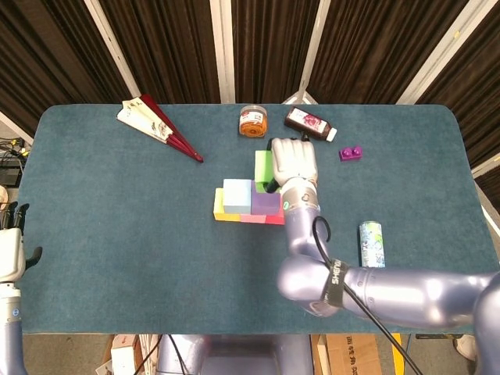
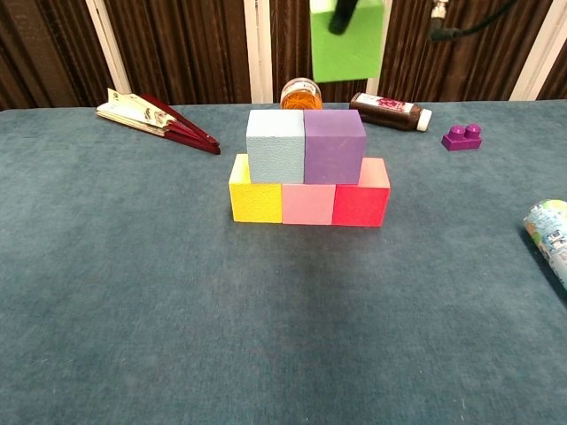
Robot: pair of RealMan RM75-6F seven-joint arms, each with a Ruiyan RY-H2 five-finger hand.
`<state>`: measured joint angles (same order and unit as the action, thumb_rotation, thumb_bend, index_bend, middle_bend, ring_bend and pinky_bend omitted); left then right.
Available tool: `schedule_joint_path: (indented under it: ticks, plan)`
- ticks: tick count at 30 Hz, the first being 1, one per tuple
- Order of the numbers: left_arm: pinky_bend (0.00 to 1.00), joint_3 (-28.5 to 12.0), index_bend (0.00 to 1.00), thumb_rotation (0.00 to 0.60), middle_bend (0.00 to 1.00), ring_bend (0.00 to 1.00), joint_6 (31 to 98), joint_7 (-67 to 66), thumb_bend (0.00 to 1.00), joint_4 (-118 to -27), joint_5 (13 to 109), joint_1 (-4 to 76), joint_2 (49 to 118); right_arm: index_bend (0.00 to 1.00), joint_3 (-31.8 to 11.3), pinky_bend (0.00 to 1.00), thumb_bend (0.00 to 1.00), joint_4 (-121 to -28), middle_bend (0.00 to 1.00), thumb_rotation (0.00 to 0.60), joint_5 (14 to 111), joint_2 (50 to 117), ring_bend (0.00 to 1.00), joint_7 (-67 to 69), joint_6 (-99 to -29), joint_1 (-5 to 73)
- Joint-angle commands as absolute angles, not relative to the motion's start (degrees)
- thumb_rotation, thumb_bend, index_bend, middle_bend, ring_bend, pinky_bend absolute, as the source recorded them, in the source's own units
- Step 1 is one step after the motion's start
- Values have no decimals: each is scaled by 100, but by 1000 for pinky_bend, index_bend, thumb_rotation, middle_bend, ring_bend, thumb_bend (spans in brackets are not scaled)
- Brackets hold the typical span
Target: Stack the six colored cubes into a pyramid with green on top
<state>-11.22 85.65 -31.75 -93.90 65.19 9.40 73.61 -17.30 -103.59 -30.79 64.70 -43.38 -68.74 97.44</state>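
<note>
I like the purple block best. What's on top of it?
Nothing sits on the purple cube yet. The green cube hangs in the air above it, held by the right hand. The hand hides part of the green cube from overhead.

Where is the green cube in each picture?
Head view: the green cube sits mid-picture, held by the right hand, just behind the purple cube.
Chest view: the green cube hangs at the top edge, above the purple cube.
Shared landmark: the purple cube.
</note>
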Motion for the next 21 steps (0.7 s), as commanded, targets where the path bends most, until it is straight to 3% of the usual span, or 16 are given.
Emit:
schedule_joint_path:
  ticks: [1, 21]
  plan:
    - [0, -1123, 144, 600, 96, 0, 8563, -3160, 310, -9386, 6510, 947, 7356, 463, -1947, 0, 350, -10192, 391, 600, -3083, 6620, 225, -4377, -6981, 9648]
    - [0, -1153, 146, 600, 95, 0, 8601, -3066, 311, -9233, 6432, 1009, 7417, 463, -2797, 0, 350, -9841, 391, 600, -3141, 7263, 225, -5239, -7178, 9272]
